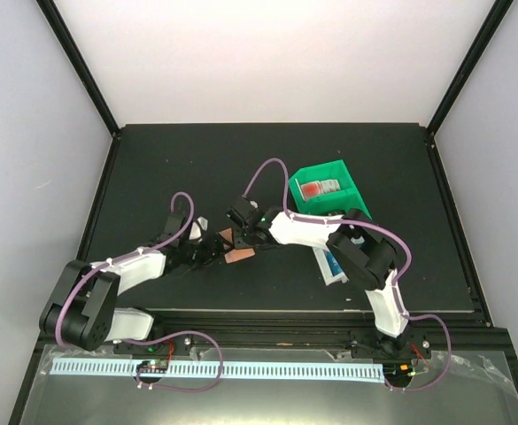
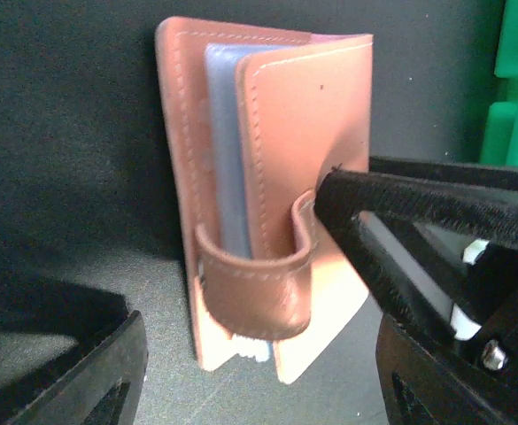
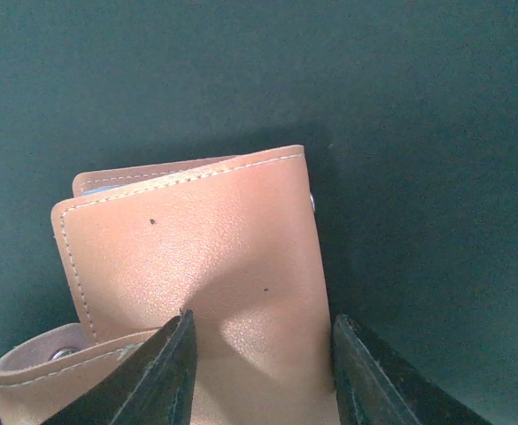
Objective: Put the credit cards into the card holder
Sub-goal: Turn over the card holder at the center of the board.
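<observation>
1. Right gripper (image 3: pixel 263 341) has its fingers apart, one pressing the card holder's (image 3: pixel 197 266) folded cover.
2. Left gripper (image 2: pixel 259 376) is spread wide just beside it.
3. Card holder sits mid-table (image 1: pixel 197 168), with a blue credit card (image 2: pixel 228 150) tucked between its flaps.
4. Green bin (image 1: pixel 351 181) holds something red and white.

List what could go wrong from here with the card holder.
1. The tab curls loose and unsnapped, so the card holder may spring open when moved.
2. A pale edge pokes from its lower end; if that is a card, it could slide out.
3. The left hand and right hand crowd the same small holder and might knock each other.
</observation>
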Tool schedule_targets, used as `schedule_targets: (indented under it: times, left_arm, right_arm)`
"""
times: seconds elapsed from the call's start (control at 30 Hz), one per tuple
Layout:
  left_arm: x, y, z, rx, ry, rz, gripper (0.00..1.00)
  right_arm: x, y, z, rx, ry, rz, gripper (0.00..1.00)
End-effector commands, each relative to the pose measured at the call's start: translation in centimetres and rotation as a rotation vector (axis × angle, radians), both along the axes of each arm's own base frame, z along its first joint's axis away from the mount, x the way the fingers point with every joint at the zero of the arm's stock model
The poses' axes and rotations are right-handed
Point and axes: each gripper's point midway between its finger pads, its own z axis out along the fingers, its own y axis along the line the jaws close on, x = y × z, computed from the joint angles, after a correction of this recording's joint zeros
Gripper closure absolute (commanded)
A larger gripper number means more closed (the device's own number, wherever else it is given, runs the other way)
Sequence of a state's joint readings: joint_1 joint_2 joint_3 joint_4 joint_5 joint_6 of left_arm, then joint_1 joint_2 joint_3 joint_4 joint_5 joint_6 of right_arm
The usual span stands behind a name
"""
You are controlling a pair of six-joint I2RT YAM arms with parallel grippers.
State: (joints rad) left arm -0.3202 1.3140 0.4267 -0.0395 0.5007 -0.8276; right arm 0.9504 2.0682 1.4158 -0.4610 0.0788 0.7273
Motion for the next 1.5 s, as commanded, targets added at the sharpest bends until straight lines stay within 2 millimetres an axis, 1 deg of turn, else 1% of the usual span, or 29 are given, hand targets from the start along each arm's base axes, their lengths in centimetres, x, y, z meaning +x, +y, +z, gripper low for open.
schedule_targets:
  times: [0.0,0.07,0.13,0.23,0.3,0.53,0.67,0.83,0.97,1.07,1.13,1.17,1.23,1.3,1.33,1.37,1.47]
  left_arm:
    - [-0.5,-0.2,-1.0,-0.014,0.033,0.001,0.28]
    - [-0.7,-0.1,-1.5,-0.007,0.043,0.001,0.33]
    - [-0.9,0.0,-1.8,-0.007,0.046,0.002,0.36]
    - [-0.9,-0.1,-2.0,-0.012,0.034,-0.004,0.38]
    - [-0.9,-0.3,-1.8,-0.033,0.019,-0.017,0.40]
    - [-0.3,-1.8,1.4,-0.143,-0.110,-0.075,0.44]
    - [-0.3,-2.1,3.2,-0.161,-0.180,-0.104,0.49]
    - [-0.6,-0.9,2.6,-0.072,-0.171,-0.086,0.57]
    - [-0.6,0.4,2.9,0.020,-0.186,-0.068,0.62]
    - [-0.2,1.3,3.8,0.081,-0.209,-0.053,0.72]
    - [-0.1,1.7,4.0,0.113,-0.205,-0.055,0.81]
    - [-0.1,1.7,4.2,0.122,-0.208,-0.062,0.86]
    - [-0.2,1.7,4.1,0.139,-0.194,-0.080,0.92]
    - [-0.6,2.2,3.7,0.184,-0.160,-0.095,0.93]
    - [-0.5,2.8,3.5,0.230,-0.150,-0.090,0.93]
    - [-0.9,3.5,3.2,0.278,-0.120,-0.095,0.93]
    - [-0.8,5.3,3.9,0.391,-0.103,-0.084,0.94]
  right_arm:
    - [-4.7,-0.1,-3.9,0.035,0.189,-0.019,0.58]
    - [-5.1,0.5,-3.8,0.096,0.213,-0.038,0.58]
    - [-5.6,0.8,-3.9,0.148,0.240,-0.059,0.59]
    - [-6.0,1.5,-3.7,0.224,0.274,-0.092,0.59]
    - [-6.3,1.8,-3.6,0.263,0.296,-0.106,0.59]
    - [-7.5,2.8,-2.9,0.421,0.377,-0.160,0.59]
    - [-7.9,3.1,-2.5,0.483,0.410,-0.182,0.59]
    - [-8.1,3.4,-2.0,0.551,0.438,-0.207,0.59]
    - [-8.0,3.4,-1.9,0.559,0.428,-0.216,0.59]
    - [-7.9,3.5,-1.8,0.568,0.424,-0.206,0.58]
    - [-7.7,3.6,-1.4,0.573,0.409,-0.202,0.57]
    - [-7.6,3.5,-1.2,0.576,0.399,-0.201,0.57]
    - [-7.1,3.6,-0.5,0.585,0.366,-0.191,0.54]
    - [-6.4,3.4,0.0,0.579,0.331,-0.192,0.52]
    - [-6.1,3.1,0.1,0.573,0.316,-0.196,0.50]
    - [-5.7,2.8,0.4,0.570,0.296,-0.204,0.49]
    - [-4.3,1.4,1.1,0.558,0.232,-0.238,0.47]
